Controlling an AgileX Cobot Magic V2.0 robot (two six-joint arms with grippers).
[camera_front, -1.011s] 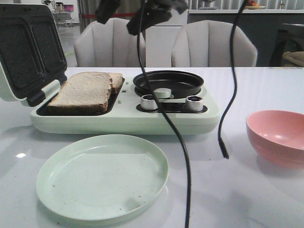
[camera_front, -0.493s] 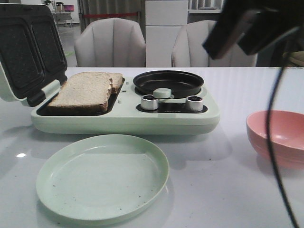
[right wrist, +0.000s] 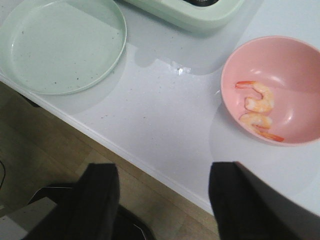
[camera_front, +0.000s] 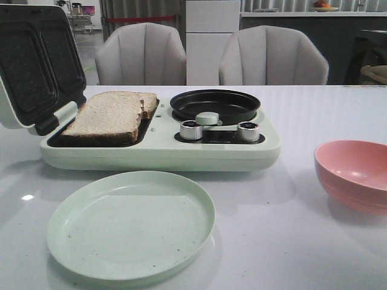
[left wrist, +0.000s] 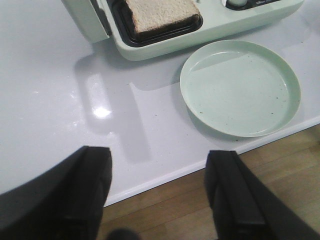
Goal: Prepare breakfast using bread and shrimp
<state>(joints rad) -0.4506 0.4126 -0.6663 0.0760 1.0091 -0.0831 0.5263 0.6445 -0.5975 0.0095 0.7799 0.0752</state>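
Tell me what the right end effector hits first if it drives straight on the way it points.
Probably the white table near its front edge, between the green plate and the pink bowl. Depth is unclear.
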